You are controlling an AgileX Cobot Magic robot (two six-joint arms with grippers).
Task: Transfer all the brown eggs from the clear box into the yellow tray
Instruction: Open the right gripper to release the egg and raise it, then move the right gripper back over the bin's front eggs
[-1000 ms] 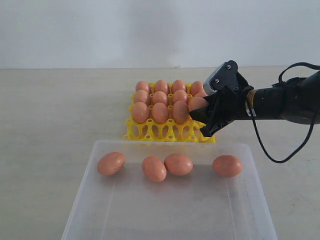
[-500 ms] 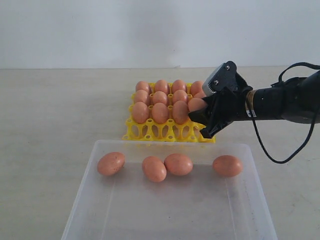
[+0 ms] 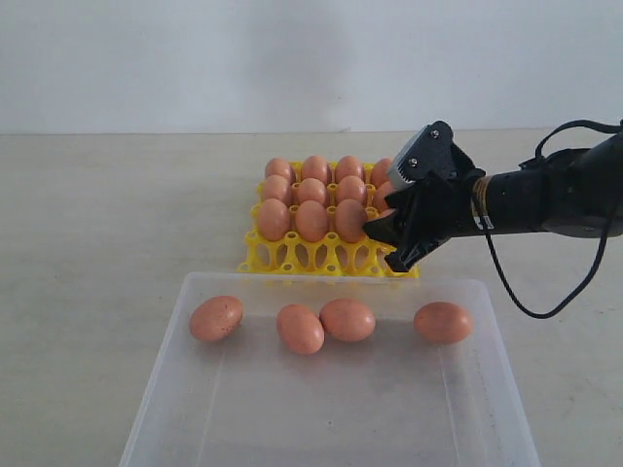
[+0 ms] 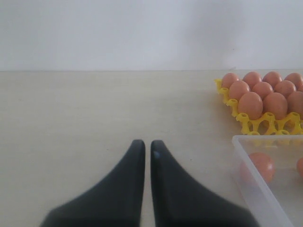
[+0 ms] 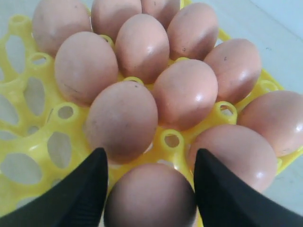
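Lying sideways in clear box (image 3: 292,413), four brown eggs (image 3: 348,319)

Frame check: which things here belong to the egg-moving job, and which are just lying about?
Part of the job:
brown eggs, four lying in the clear box
yellow tray, front row empty
right gripper, part open around an egg in the tray

Not in play:
left gripper, shut, over the bare table
black cable hanging from the right arm

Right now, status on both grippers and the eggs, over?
Left gripper shut, idle. Right gripper part open around brown egg in yellow tray. Four brown eggs left in clear box. Nothing in the way.
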